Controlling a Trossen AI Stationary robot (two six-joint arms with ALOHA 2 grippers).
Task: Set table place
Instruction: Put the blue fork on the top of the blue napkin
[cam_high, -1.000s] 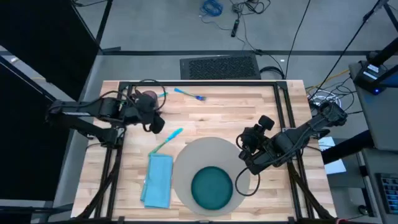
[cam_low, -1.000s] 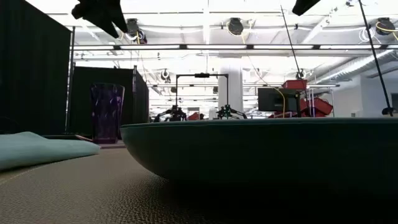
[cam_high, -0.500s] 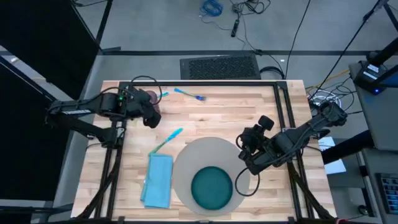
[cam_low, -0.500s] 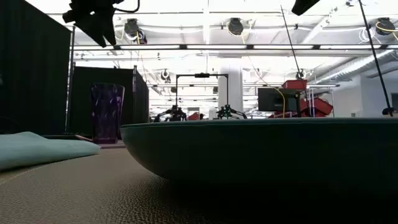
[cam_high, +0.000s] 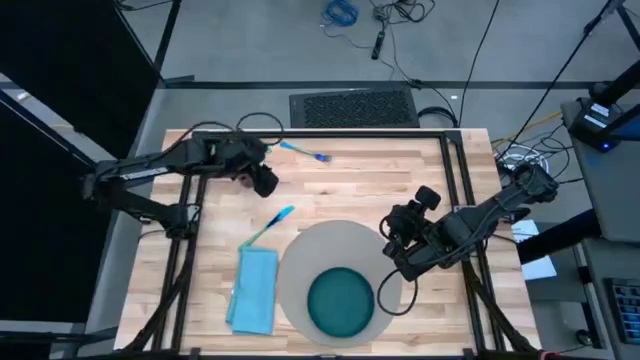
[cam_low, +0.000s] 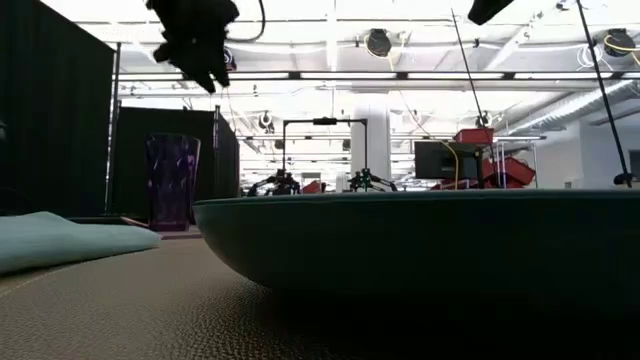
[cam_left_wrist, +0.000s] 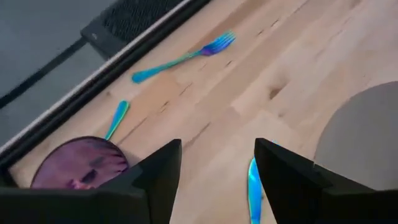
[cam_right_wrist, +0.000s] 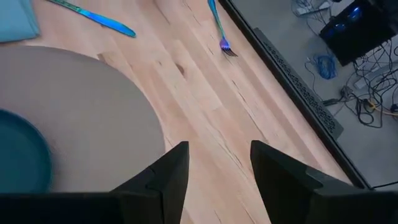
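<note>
The grey round place (cam_high: 330, 255) lies on the table (cam_high: 400, 165) near its front edge, with a dark teal plate (cam_high: 340, 302) resting on it. A light blue napkin (cam_high: 255, 290) lies to its left, a blue knife (cam_high: 272, 225) beyond that, and a blue fork (cam_high: 305, 152) near the far edge. A purple cup (cam_left_wrist: 81, 171) stands at the far left. My left gripper (cam_high: 266, 183) hovers open above the table, to the right of the cup. My right gripper (cam_high: 392, 240) hovers open over the place's right edge.
A second blue utensil (cam_left_wrist: 117, 118) lies beside the cup near the far edge. The black frame rail (cam_high: 320, 133) runs along the far side of the table. Bare wood (cam_high: 350, 190) lies between the fork and the place.
My left gripper has moved toward the table's right edge, away from the cup, staying high and open. The right arm has kept still.
</note>
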